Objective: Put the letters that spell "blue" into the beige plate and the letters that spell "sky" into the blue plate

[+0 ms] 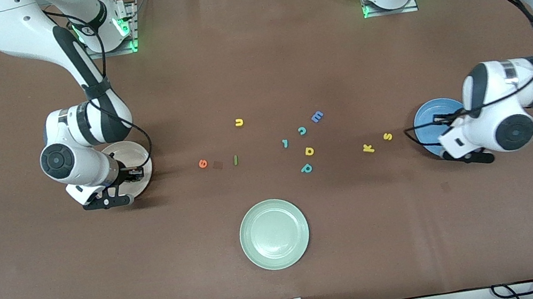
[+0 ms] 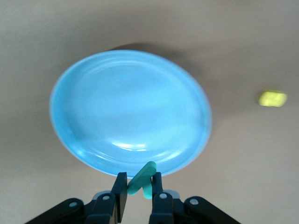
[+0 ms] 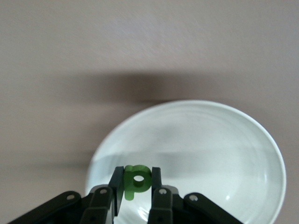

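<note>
**Both grippers hold letters over their plates**

The right gripper (image 3: 136, 185) pinches the green p (image 3: 137, 179) between its fingers above the beige plate (image 3: 243, 154), just inside the plate's rim; the plate's wide basin lies bare under it. In the front view that gripper (image 1: 132, 173) hangs over the same beige plate (image 1: 134, 152) at the right arm's end of the table.

The left gripper (image 2: 138, 190) clamps the teal y (image 2: 141, 179) over the rim of the blue plate (image 2: 126, 112), whose basin holds nothing. From the front, the left gripper (image 1: 443, 124) sits over the blue plate (image 1: 429, 117) at the left arm's end.

Near that plate, toward the middle, lie the yellow s (image 1: 387, 137) and yellow k (image 1: 368, 148), apart from each other on open brown table (image 1: 51, 288). The yellow u (image 1: 238, 122), the orange e (image 1: 203, 164) and the dark green l (image 1: 235, 160) lie loose between the plates, with bare table between them and the beige plate. A blue capital E (image 1: 317, 116), teal c (image 1: 302, 130), small teal piece (image 1: 285, 143), yellow a-shaped letter (image 1: 309, 151) and teal p (image 1: 306, 168) cluster mid-table. The pale green plate (image 1: 274, 233) stands alone nearer the front camera, with open room all round.
</note>
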`<state>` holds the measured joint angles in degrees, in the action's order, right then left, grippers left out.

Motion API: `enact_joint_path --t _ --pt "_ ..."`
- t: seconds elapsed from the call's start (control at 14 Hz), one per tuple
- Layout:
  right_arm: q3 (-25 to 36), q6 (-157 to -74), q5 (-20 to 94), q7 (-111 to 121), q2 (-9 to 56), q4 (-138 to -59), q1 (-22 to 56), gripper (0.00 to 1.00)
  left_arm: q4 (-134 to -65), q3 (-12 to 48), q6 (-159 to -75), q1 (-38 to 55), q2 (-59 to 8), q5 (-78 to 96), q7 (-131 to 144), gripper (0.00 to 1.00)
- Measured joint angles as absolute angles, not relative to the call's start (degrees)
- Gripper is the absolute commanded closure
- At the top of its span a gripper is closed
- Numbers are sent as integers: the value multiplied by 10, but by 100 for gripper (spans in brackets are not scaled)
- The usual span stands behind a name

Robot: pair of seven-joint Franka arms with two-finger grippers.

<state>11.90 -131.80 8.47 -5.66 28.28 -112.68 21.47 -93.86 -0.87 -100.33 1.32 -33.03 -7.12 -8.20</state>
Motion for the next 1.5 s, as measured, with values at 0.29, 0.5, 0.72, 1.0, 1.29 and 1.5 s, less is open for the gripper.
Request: enact_joint_path --t 0.29,0.5,0.72,1.0,1.29,1.5 --pt "120 -1313 84 -48 298 -1131 202 1 -939 -5 -1018 0 -350 -71 -86 0" --pt "123 -1304 84 -36 297 -1123 190 0 -937 11 -1018 5 -350 -71 -85 0" --pt "114 -1252 85 -35 294 -1061 198 0 -935 48 -1018 8 -349 -54 -55 0" --pt "92 -1236 89 -37 307 -1004 242 0 -961 80 -1070 11 -351 -20 -16 0" --pt "88 -1239 145 -88 343 -980 296 7 -1030 104 -1178 12 -351 -20 -9 0" --pt "88 -1253 149 -145 365 -970 322 14 -1042 106 -1196 17 -351 -20 -8 0"
